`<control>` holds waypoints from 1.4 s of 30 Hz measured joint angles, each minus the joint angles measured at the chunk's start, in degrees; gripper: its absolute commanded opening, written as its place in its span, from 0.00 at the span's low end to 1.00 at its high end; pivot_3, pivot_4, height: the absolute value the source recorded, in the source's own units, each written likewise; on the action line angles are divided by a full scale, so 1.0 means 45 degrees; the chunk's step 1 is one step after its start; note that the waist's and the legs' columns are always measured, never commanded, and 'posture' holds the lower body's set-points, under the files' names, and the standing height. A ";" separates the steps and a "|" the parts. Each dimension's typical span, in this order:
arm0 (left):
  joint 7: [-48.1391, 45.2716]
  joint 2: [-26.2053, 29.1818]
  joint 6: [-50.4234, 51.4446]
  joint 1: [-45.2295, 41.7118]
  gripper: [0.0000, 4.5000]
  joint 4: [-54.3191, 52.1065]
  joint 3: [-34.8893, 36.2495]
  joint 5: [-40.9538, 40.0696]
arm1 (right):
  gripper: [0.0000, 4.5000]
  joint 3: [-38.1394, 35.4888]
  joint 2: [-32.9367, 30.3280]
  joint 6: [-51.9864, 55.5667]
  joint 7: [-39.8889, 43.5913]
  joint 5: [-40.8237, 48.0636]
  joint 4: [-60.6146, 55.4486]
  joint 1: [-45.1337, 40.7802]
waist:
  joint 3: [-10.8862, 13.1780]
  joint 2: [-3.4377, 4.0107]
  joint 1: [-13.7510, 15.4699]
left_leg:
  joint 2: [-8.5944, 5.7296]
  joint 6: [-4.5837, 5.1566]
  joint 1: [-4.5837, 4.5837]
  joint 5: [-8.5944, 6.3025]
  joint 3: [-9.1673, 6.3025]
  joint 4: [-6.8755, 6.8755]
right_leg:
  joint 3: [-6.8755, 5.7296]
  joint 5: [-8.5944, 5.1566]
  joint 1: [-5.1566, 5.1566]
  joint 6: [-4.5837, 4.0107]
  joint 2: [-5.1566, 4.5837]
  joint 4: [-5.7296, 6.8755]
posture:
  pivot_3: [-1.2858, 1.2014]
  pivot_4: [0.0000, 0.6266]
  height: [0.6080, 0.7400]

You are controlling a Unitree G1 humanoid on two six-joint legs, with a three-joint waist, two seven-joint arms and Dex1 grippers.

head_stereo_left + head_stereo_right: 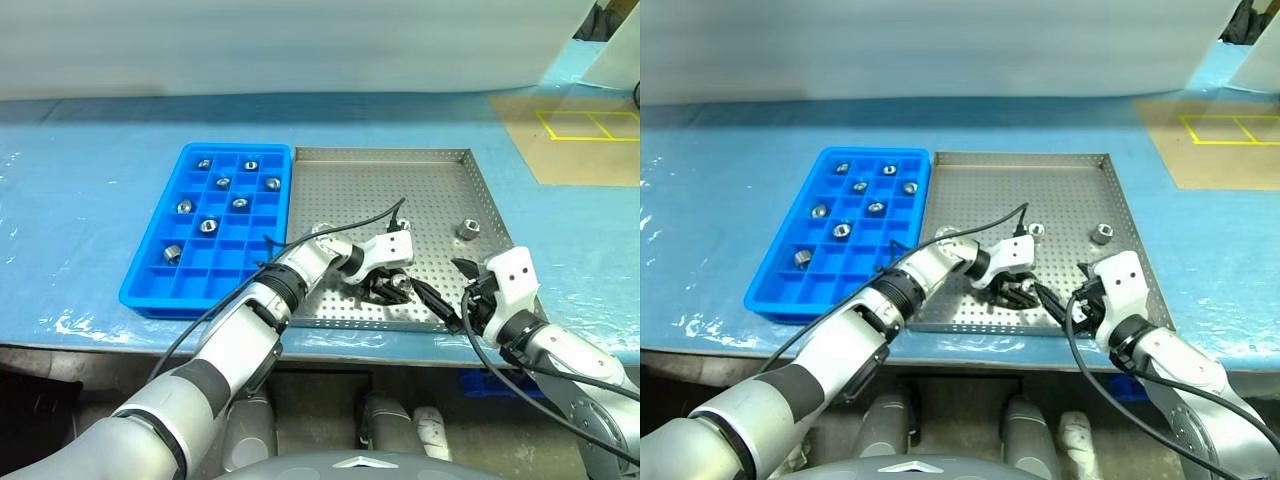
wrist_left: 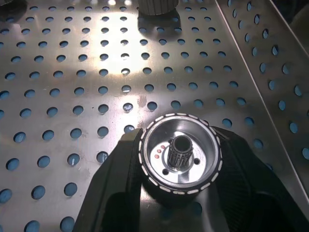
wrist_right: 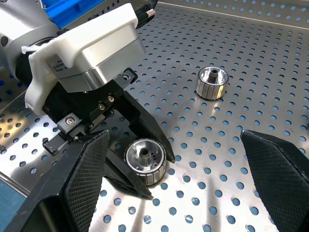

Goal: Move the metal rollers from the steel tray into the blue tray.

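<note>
Since the roller [image 2: 179, 159] sits between my left fingers [image 2: 116, 188], I judge how it will carry: a short steel cylinder with a ribbed rim and a dark hollow hub, stiff, dense for its size, and likely slick on its polished face. The ribbed side wall is the place to take it, across its width, and that is where my left pincer [image 1: 392, 288] has clamped on it, one black pad at its 9 o'clock and one at its 3 o'clock. It still rests on the perforated floor of the steel tray [image 1: 420, 170], near the tray's 6 o'clock edge. A pinch this low on so smooth a part could let it tip or squirt out, so I would lift straight.

Two more rollers lie loose in the steel tray: one [image 3: 212, 83] close by at about 12 o'clock from mine, another [image 1: 467, 229] toward 2 o'clock near the rim. My right pincer [image 3: 183, 179] hovers with its jaws spread wide and empty, just at 4 o'clock of the held roller.

The blue tray [image 1: 150, 290] lies touching the steel tray's 9 o'clock side, with several rollers [image 1: 209, 225] already in separate compartments
</note>
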 measured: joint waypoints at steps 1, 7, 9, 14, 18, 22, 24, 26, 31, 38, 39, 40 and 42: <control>0.0132 0.0037 0.0013 0.0079 0.38 -0.0099 0.0196 -0.0108 | 1.00 0.0009 0.0000 -0.0010 -0.0002 0.0000 0.0001 -0.0052 | 0.0000 0.0000 0.0002 | 0.0000 0.0000 0.0000 0.0000 0.0000 0.0000 | 0.0001 0.0000 0.0000 0.0000 0.0000 0.0000 | 0.44 0.24 1.00; 0.1140 0.1133 0.0657 0.1455 0.38 -0.3445 0.1874 -0.1345 | 1.00 0.0710 0.0005 -0.0342 0.0094 -0.0095 0.0679 -0.1026 | -0.0006 0.0010 -0.0018 | 0.0005 0.0000 0.0022 0.0000 0.0000 -0.0007 | -0.0007 0.0004 0.0001 -0.0010 0.0013 0.0008 | 0.50 0.24 1.00; 0.2008 0.1661 0.1013 0.2371 0.38 -0.4990 0.2263 -0.1395 | 1.00 0.1141 0.0004 -0.0487 0.0296 -0.0147 0.1294 -0.1689 | -0.0011 0.0018 -0.0007 | 0.0004 0.0001 0.0028 0.0000 0.0000 -0.0007 | -0.0006 0.0003 0.0007 -0.0010 0.0012 0.0008 | 0.52 0.24 1.00; 0.4363 0.2728 0.2824 0.4901 0.38 -0.8717 0.3070 -0.1339 | 1.00 0.2308 -0.0128 -0.0940 0.1138 -0.0280 0.2869 -0.3519 | -0.0007 0.0024 0.0207 | 0.0012 0.0001 -0.0010 0.0000 -0.0018 0.0000 | -0.0029 0.0003 0.0006 -0.0013 0.0006 0.0002 | 0.56 0.24 1.00; 0.5885 0.3130 0.4260 0.6069 0.38 -1.1736 0.3792 -0.1397 | 1.00 0.3162 -0.0338 -0.1462 0.2043 -0.0531 0.4113 -0.4646 | -0.0003 0.0025 0.0601 | 0.0019 0.0000 -0.0023 0.0000 -0.0030 0.0002 | -0.0032 -0.0001 0.0008 -0.0018 0.0002 0.0002 | 0.60 0.24 1.00; 0.7284 0.3318 0.5440 0.7349 0.38 -1.4343 0.4401 -0.1421 | 1.00 0.3828 -0.0361 -0.1993 0.2911 -0.0813 0.5345 -0.5772 | -0.0001 0.0028 0.0772 | 0.0019 -0.0002 -0.0025 0.0001 -0.0041 -0.0005 | -0.0037 -0.0002 0.0006 -0.0019 0.0003 0.0004 | 0.63 0.24 1.00; 0.7906 0.3421 0.5955 0.7844 0.38 -1.5326 0.4716 -0.1395 | 1.00 0.4134 -0.0325 -0.2242 0.3259 -0.0912 0.5773 -0.6107 | -0.0001 0.0028 0.0918 | 0.0022 -0.0004 -0.0032 0.0002 -0.0054 -0.0008 | -0.0036 -0.0004 0.0007 -0.0022 0.0004 0.0004 | 0.64 0.24 1.00; 0.8438 0.3743 0.6399 0.8911 0.38 -1.6691 0.4911 -0.1322 | 1.00 0.4488 -0.0229 -0.2458 0.3629 -0.1012 0.6216 -0.6392 | -0.0001 0.0028 0.1023 | 0.0018 -0.0003 -0.0030 0.0001 -0.0054 -0.0006 | -0.0041 -0.0006 0.0007 -0.0021 0.0006 -0.0002 | 0.66 0.24 1.00; 0.9198 0.4461 0.7384 1.1724 0.38 -1.8759 0.5695 -0.1133 | 1.00 0.5052 -0.0021 -0.2912 0.4342 -0.1268 0.7132 -0.6761 | 0.0003 0.0022 0.1222 | 0.0027 -0.0005 -0.0055 0.0001 -0.0077 -0.0015 | -0.0041 -0.0021 0.0000 -0.0020 0.0010 -0.0004 | 0.67 0.24 1.00; 0.9664 0.4765 0.7825 1.3441 0.38 -2.0033 0.6129 -0.1274 | 1.00 0.5402 0.0283 -0.3312 0.4821 -0.1492 0.7551 -0.7012 | 0.0004 0.0023 0.1868 | 0.0023 -0.0007 -0.0048 0.0000 -0.0090 -0.0015 | -0.0033 -0.0073 0.0006 0.0069 0.0007 0.0004 | 0.68 0.24 1.00; 0.9740 0.4766 0.7829 1.3479 0.38 -2.0033 0.6162 -0.1293 | 1.00 0.5417 0.0318 -0.3325 0.4856 -0.1503 0.7555 -0.7026 | 0.0004 0.0023 0.1906 | 0.0023 -0.0007 -0.0048 0.0000 -0.0092 -0.0016 | -0.0033 -0.0073 0.0006 0.0069 0.0009 0.0005 | 0.68 0.24 1.00; 0.9837 0.4764 0.7814 1.3505 0.38 -2.0033 0.6174 -0.1337 | 1.00 0.5447 0.0325 -0.3336 0.4888 -0.1527 0.7569 -0.7043 | 0.0004 0.0023 0.1949 | 0.0022 -0.0007 -0.0046 0.0000 -0.0092 -0.0016 | -0.0031 -0.0074 0.0006 0.0070 0.0009 0.0005 | 0.68 0.24 1.00; 0.9917 0.4769 0.7710 1.3600 0.38 -2.0046 0.6172 -0.1408 | 1.00 0.5451 0.0322 -0.3356 0.4972 -0.1561 0.7619 -0.7047 | 0.0004 0.0023 0.2054 | 0.0021 -0.0007 -0.0043 0.0000 -0.0092 -0.0016 | -0.0024 -0.0074 0.0006 0.0071 0.0010 0.0004 | 0.68 0.24 1.00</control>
